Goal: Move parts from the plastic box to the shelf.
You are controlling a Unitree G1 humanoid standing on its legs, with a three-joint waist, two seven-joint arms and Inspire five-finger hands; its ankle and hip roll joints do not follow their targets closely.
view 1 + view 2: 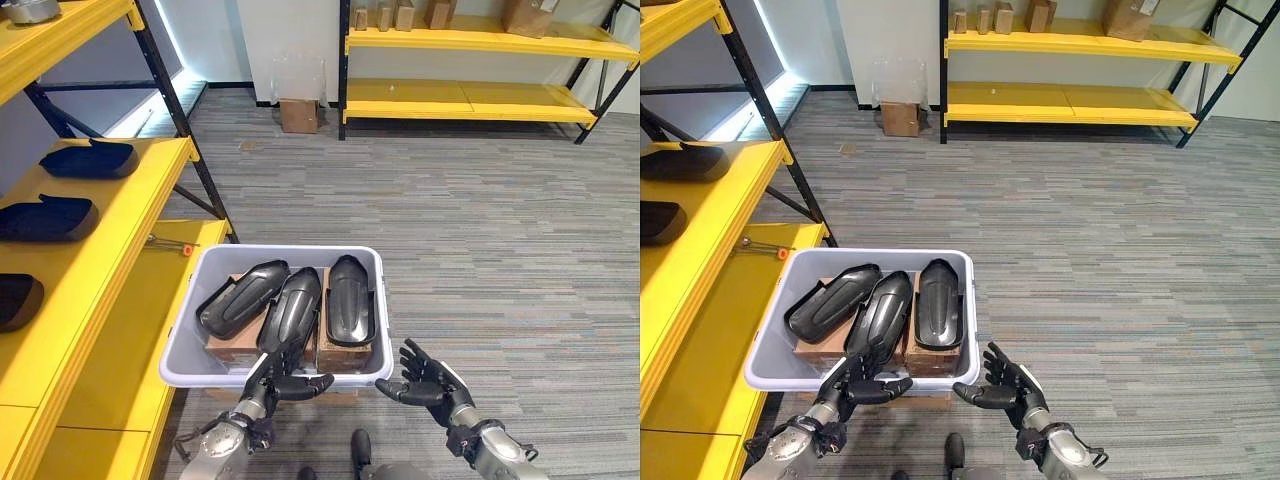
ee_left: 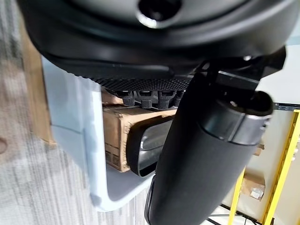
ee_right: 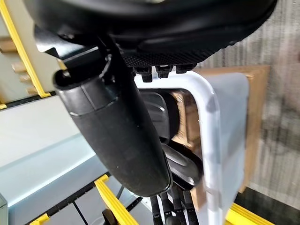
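1. Left hand (image 1: 268,385), lower centre: fingers extended over the near rim of the box, thumb out, gripping nothing.
2. Right hand (image 1: 425,381), lower right: fingers spread, empty.
3. Plastic box (image 1: 190,315), centre: pale grey, smooth, rectangular.
4. Three parts (image 1: 291,305) inside: glossy black, elongated shells, long axes near-to-far, resting on cardboard cartons (image 1: 341,356).
5. Shelf (image 1: 110,215), left: yellow boards, more black shells.
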